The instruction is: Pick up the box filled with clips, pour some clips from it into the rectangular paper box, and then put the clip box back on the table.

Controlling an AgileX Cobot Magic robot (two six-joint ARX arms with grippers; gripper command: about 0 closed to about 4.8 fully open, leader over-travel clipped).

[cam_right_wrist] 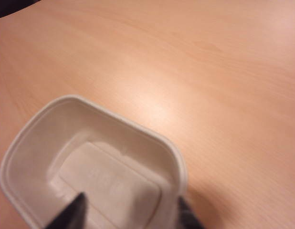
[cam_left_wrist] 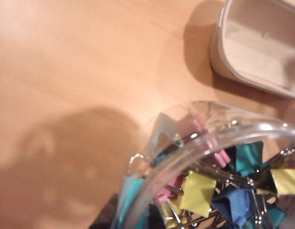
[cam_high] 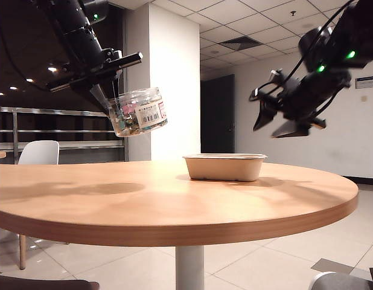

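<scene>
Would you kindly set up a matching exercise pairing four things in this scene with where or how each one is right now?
1. clip jar
2. paper tray
3. left end effector
4. right end effector

A. rests empty on the table
B. shut on the jar
C. held tilted in the air
D. hangs above the tray, holding nothing

Pairs: 1-C, 2-A, 3-B, 4-D

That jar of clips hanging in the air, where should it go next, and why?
Probably sideways toward the paper box. The left gripper holds the jar tilted, left of the box, above bare table. The box looks empty. The right gripper hovers open above it.
</scene>
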